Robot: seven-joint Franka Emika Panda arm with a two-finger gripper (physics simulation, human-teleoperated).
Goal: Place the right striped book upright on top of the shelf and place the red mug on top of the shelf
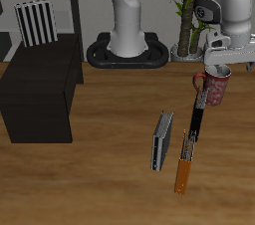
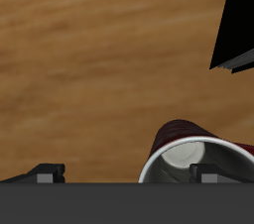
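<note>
The red mug [image 1: 212, 90] stands near the table's back edge, beside the robot's base. My gripper [image 1: 214, 72] hangs right over its rim, open. In the wrist view the gripper [image 2: 128, 173] has its jaws wide apart: one fingertip [image 2: 208, 173] is over the mug's pale inside [image 2: 193, 157], the other is off to the side over bare wood. The black shelf [image 1: 40, 85] is at the far end of the table from the mug. A striped book [image 1: 35, 22] stands upright on its top near the back. A second striped book [image 1: 162, 139] stands on the table.
A black book [image 1: 195, 119] and an orange-spined book [image 1: 185, 172] lie in a line in front of the mug; the black book's corner shows in the wrist view [image 2: 238, 20]. A potted plant [image 1: 189, 10] stands behind the mug. The robot's base [image 1: 127, 50] is at the back.
</note>
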